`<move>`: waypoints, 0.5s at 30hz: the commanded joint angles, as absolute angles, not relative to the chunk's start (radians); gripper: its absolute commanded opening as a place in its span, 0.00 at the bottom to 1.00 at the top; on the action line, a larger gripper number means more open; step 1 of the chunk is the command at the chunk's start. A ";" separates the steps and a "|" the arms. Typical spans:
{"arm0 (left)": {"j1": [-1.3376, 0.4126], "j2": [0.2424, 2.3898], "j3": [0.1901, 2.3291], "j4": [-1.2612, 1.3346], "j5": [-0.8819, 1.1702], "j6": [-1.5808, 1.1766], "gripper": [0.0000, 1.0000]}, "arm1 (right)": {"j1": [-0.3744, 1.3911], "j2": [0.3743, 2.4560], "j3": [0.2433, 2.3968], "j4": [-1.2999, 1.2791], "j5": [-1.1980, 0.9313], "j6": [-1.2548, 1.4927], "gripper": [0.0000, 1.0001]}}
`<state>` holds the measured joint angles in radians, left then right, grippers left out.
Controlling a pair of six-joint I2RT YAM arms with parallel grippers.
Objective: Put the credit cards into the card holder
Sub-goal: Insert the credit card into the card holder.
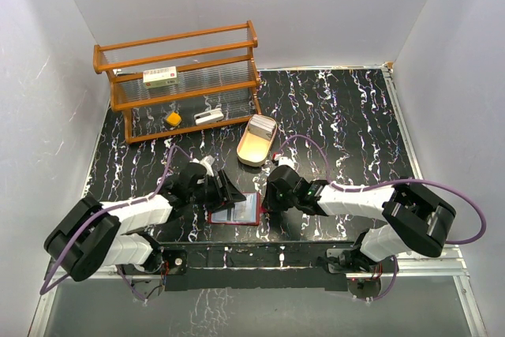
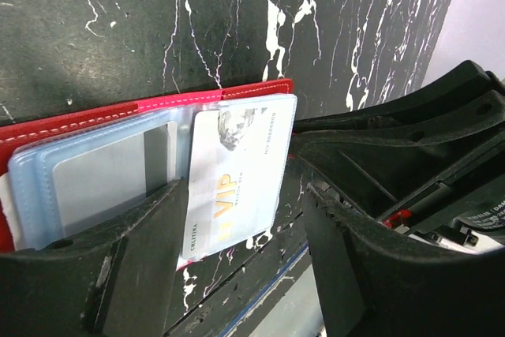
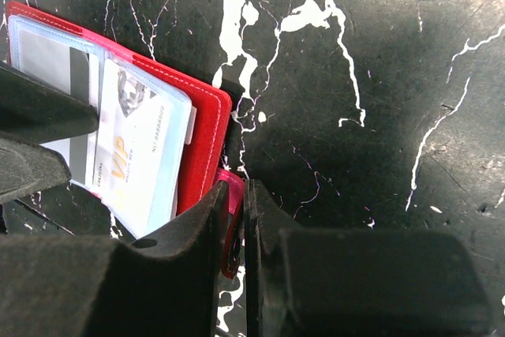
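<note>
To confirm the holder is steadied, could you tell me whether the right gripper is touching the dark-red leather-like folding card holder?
Touching. The right wrist view shows the right gripper closed on the snap tab at the edge of the dark-red card holder.

Card (image 2: 237,171) in clear pocket of holder (image 2: 79,122): gold "VIP" printed along card, plain to read in both wrist views. Beside it, thin line of small dark print near card edge, seems "NO" and row of digits, not sure. Short small word at card's near end, too small to read. Box (image 1: 160,76) on rack (image 1: 173,41): red label, print too small. Sticker (image 2: 483,219) on right arm: white print, blurred.
</note>
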<state>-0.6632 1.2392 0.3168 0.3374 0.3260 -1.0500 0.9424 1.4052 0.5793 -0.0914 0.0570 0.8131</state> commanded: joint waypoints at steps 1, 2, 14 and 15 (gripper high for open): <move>-0.674 1.257 0.311 0.380 0.361 -1.074 0.59 | 0.948 1.408 0.567 -0.056 0.087 0.799 0.12; -0.675 1.260 0.318 0.380 0.365 -1.075 0.59 | 0.948 1.410 0.568 -0.053 0.086 0.799 0.12; -0.680 1.279 0.303 0.494 0.397 -1.134 0.59 | 0.948 1.442 0.575 -0.019 0.091 0.788 0.11; -0.681 1.280 0.298 0.506 0.399 -1.141 0.59 | 0.947 1.440 0.575 -0.019 0.093 0.788 0.11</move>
